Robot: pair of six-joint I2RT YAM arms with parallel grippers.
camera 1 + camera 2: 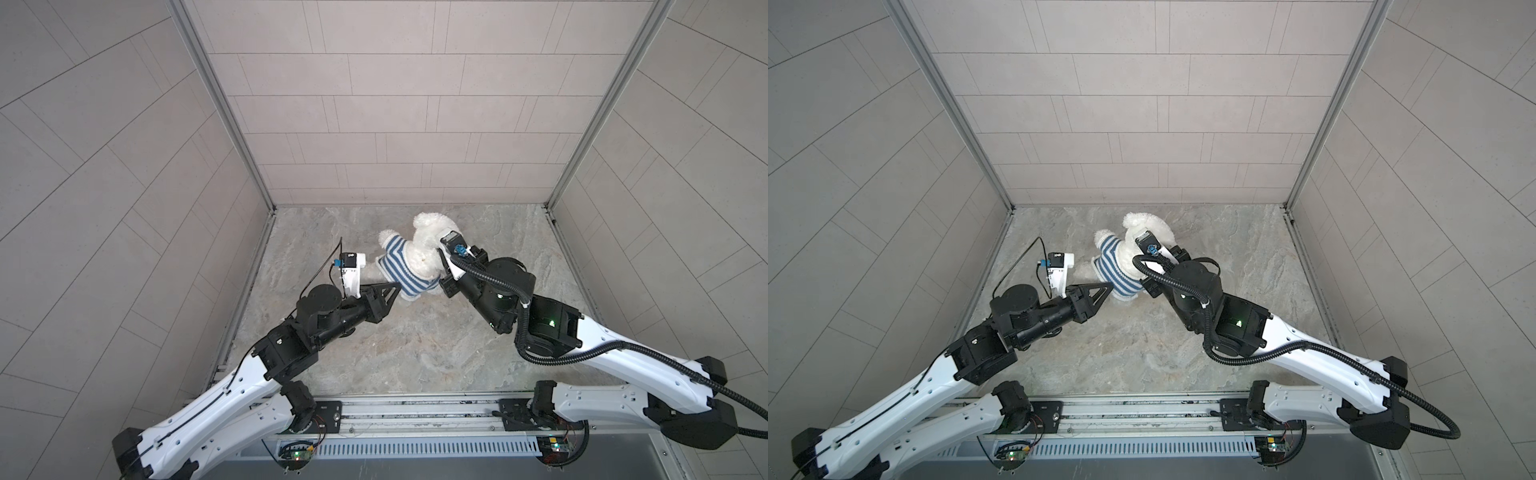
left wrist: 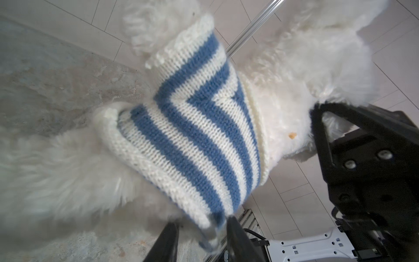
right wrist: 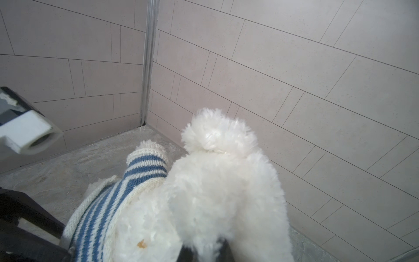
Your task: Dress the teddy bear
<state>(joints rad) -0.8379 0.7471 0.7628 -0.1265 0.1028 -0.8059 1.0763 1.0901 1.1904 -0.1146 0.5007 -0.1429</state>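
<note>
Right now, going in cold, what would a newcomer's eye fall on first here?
The fluffy white teddy bear in the back half of the table, with a blue-and-white striped sweater pulled over one side, a paw poking from its sleeve. Next, the two grippers flanking it: the right gripper clamped in its fur, the left gripper straddling the sweater's hem.

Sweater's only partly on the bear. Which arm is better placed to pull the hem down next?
Left, probably. The left gripper is already at the sweater, with the hem between its open fingers. The right gripper is clamped on the teddy bear and is holding it up.
</note>
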